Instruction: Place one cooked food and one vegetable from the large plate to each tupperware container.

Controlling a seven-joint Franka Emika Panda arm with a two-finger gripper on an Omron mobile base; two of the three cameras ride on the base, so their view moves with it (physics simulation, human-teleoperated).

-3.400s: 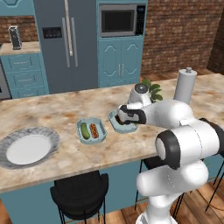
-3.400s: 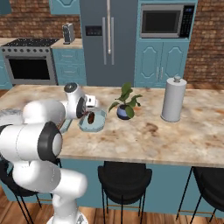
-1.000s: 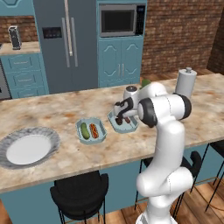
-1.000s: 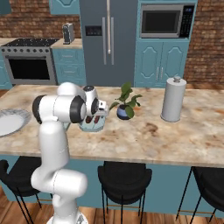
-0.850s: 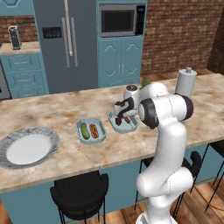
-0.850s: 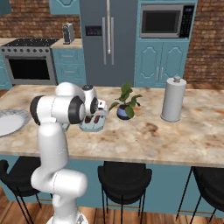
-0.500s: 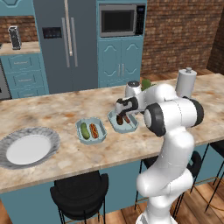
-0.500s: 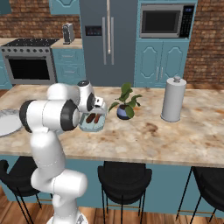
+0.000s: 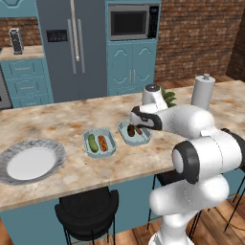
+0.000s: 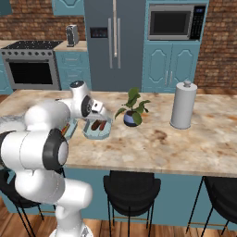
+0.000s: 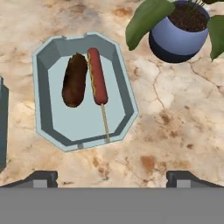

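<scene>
The pincer (image 11: 111, 176) hangs above the marbled tabletop (image 9: 72, 124), wide open with nothing between its tips, which stand far apart at the lower edge of the hand view; just under it lies one tupperware container (image 11: 83, 92), a pale blue-green tray with cut corners; inside it a dark brown oblong piece (image 11: 74, 80) lies beside a red sausage on a thin stick (image 11: 97, 81), the two touching or nearly so along their length; a potted plant (image 11: 177, 30) in a blue bowl stands near that tray's corner.

In the left base view the other tupperware container (image 9: 99, 142) sits just beside the first, toward the large plate (image 9: 31, 160); it holds a green vegetable (image 9: 92, 142) and an orange-red sausage (image 9: 102, 141) side by side; the large plate rests well apart from both trays at the tabletop's left end, its white centre bare; a paper towel roll (image 9: 203, 91) stands upright at the far right.
</scene>
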